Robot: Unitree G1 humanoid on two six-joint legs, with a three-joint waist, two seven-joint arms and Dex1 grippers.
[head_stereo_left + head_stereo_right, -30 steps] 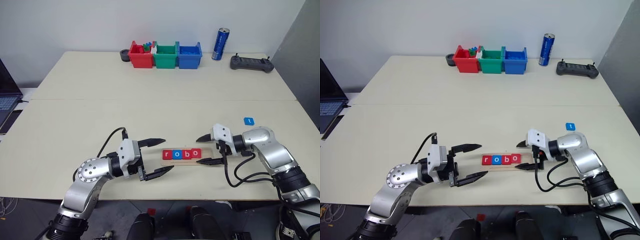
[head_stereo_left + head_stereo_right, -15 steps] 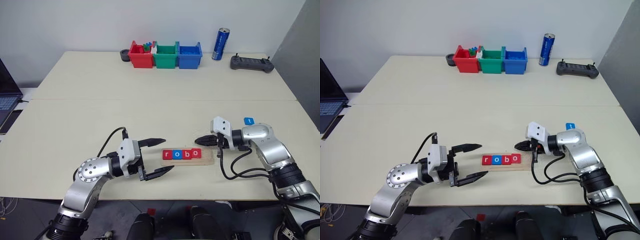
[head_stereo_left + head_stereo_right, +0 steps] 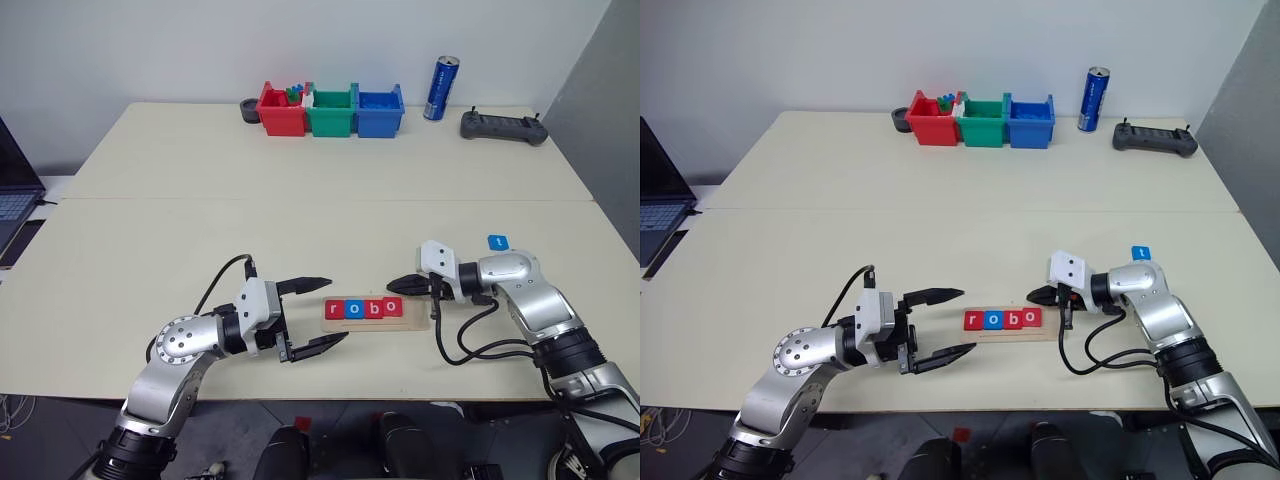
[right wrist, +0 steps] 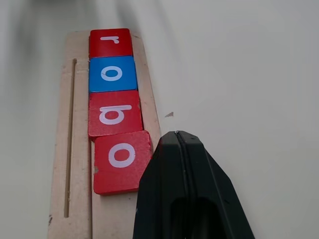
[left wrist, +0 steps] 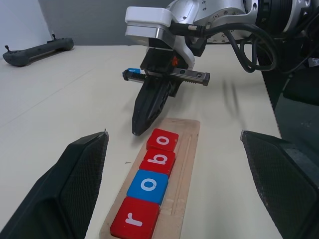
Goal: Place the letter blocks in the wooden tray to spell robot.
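The wooden tray (image 3: pixel 412 312) lies near the table's front edge. Four letter blocks sit in it: red r (image 3: pixel 334 310), blue o (image 3: pixel 353 309), red b (image 3: pixel 372 308) and a red o (image 4: pixel 122 161) that is slightly askew. The blue t block (image 3: pixel 498 242) lies on the table behind my right arm. My right gripper (image 3: pixel 393 283) is shut and empty, its tip right beside the last o at the tray's far edge; I cannot tell if it touches. My left gripper (image 3: pixel 336 309) stands open just left of the tray, its fingers (image 5: pixel 65 184) framing the row.
Red (image 3: pixel 282 112), green (image 3: pixel 331 112) and blue (image 3: pixel 379 111) bins stand at the back with a black round thing (image 3: pixel 250 108). A blue can (image 3: pixel 441 88) and a dark controller (image 3: pixel 503 127) are at the back right. A laptop (image 3: pixel 12 195) sits at the left.
My right gripper has shut; a second ago its fingers stood open around the tray's right end. Its tip now points at the far side of the last o. The left arm is still.
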